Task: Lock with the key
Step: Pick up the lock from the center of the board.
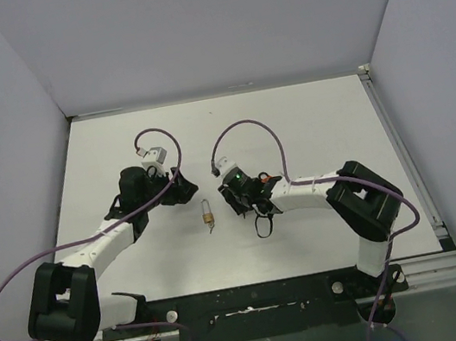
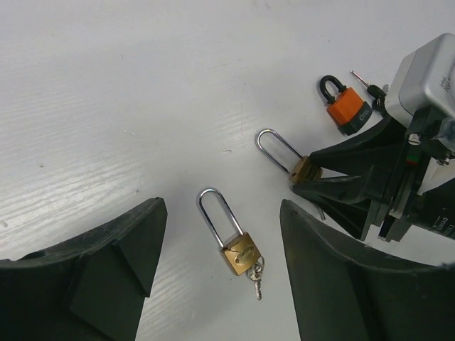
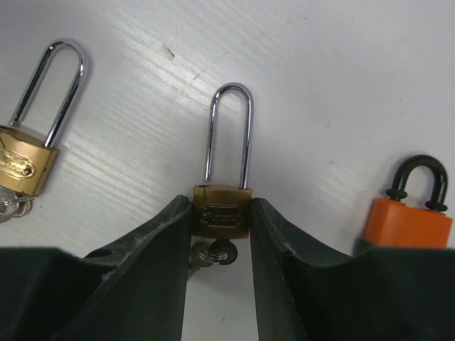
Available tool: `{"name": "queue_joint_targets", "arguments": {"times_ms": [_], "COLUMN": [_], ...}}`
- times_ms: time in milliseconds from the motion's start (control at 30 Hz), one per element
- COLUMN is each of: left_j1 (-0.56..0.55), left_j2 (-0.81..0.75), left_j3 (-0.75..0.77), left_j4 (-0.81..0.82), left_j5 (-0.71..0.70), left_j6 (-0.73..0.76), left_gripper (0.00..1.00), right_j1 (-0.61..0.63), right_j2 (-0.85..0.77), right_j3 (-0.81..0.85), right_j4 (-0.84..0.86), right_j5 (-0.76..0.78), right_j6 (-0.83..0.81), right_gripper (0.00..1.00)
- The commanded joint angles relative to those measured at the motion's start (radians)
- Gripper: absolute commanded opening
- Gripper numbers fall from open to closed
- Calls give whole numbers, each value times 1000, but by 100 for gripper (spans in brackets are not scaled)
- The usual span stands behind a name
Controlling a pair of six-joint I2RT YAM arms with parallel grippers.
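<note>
Closest to the lens, the right gripper (image 3: 222, 206) pinches the brass body of a long-shackled padlock (image 3: 223, 216) between its fingers, with a key (image 3: 217, 253) sticking out beneath it. Just beside it a second brass padlock (image 2: 239, 250), keys (image 2: 256, 273) at its base, lies flat on the white table (image 2: 106, 106) beyond the spread, empty jaws of the left gripper (image 2: 222, 212). Farther off sits an orange padlock (image 2: 346, 108).
</note>
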Motion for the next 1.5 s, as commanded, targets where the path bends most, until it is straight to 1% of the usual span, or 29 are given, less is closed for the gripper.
{"name": "queue_joint_targets", "arguments": {"times_ms": [0, 100, 200, 300, 400, 500, 600, 767, 867, 933, 1033, 1100, 1167, 1267, 1367, 1467], "left_j1": [8, 7, 8, 9, 9, 9, 8, 2, -12, -22, -35, -47, -62, -81, -95, -109], "left_j2": [-57, -82, -118, -158, -193, -223, -237, -210, -178, -170, -172, -177, -179, -172, -171, -180], "left_j3": [85, 116, 131, 134, 129, 115, 104, 125, 137, 127, 111, 111, 123, 160, 183, 184], "left_j4": [-5, -46, -67, -66, -31, 44, 135, 266, 331, 406, 510, 543, 545, 505, 491, 484], "left_j5": [12, 13, 16, 32, 81, 177, 300, 517, 616, 676, 728, 733, 712, 677, 664, 662], "left_j6": [1, 16, 26, 28, 32, 33, 31, 0, -30, -63, -104, -111, -113, -136, -165, -165], "left_gripper": [64, 64, 64, 64, 64, 64, 64, 64, 64, 63, 63, 63, 63, 57, 52, 51], "right_j1": [-20, -42, -85, -150, -224, -291, -354, -419, -432, -433, -437, -442, -444, -444, -444, -443], "right_j2": [-132, -206, -291, -377, -480, -565, -621, -683, -695, -699, -698, -692, -682, -683, -699, -711], "right_j3": [11, -25, -90, -176, -287, -396, -449, -499, -502, -503, -506, -508, -513, -523, -532, -532], "right_j4": [84, 175, 283, 376, 514, 681, 759, 880, 928, 966, 1046, 1111, 1167, 1215, 1213, 1198], "right_j5": [-1, -41, -121, -228, -358, -493, -650, -877, -981, -1037, -1115, -1158, -1184, -1193, -1177, -1175], "right_j6": [-140, -188, -214, -202, -172, -133, -94, -16, 35, 72, 146, 201, 258, 288, 282, 270], "right_gripper": [0, 0, 0, 0, 0, 0, 0, 0, 0, 0, 0, 0, 0, 0, 0, 0]}}
